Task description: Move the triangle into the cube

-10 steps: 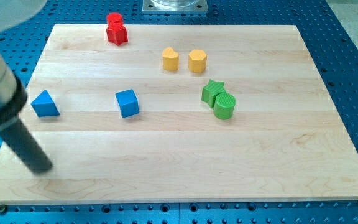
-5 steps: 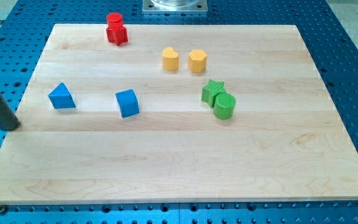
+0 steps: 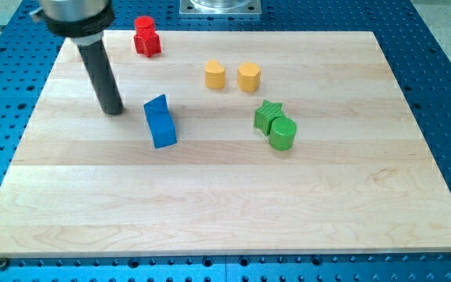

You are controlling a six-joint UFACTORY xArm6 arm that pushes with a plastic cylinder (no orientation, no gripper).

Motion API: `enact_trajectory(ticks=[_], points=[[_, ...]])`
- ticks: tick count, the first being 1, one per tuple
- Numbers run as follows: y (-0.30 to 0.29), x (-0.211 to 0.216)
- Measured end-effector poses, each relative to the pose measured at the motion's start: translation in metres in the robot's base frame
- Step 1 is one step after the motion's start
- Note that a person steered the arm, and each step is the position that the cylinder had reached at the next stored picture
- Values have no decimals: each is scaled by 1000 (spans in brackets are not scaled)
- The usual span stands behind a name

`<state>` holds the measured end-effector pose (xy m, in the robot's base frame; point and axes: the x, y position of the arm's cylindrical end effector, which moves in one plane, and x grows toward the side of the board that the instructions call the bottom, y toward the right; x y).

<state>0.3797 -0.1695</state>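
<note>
The blue triangle (image 3: pixel 156 106) now rests against the top-left side of the blue cube (image 3: pixel 163 131), left of the board's centre; the two touch and read as one blue shape. My tip (image 3: pixel 113 110) is on the board just to the view's left of the triangle, a short gap away. The dark rod rises from it toward the view's top left.
Two red blocks (image 3: pixel 146 37) sit together near the view's top edge. Two yellow blocks (image 3: pixel 215 75) (image 3: pixel 248 77) lie side by side above the view's centre. A green star (image 3: pixel 268 115) touches a green cylinder (image 3: pixel 283 134) further right. The wooden board (image 3: pixel 225 219) lies on a blue perforated table.
The blue triangle has slid to the right, from the board's left side up against the blue cube. My tip has swung from the board's left edge to just left of the triangle.
</note>
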Motion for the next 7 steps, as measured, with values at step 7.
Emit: enact_trajectory(ticks=[7], points=[[114, -22]])
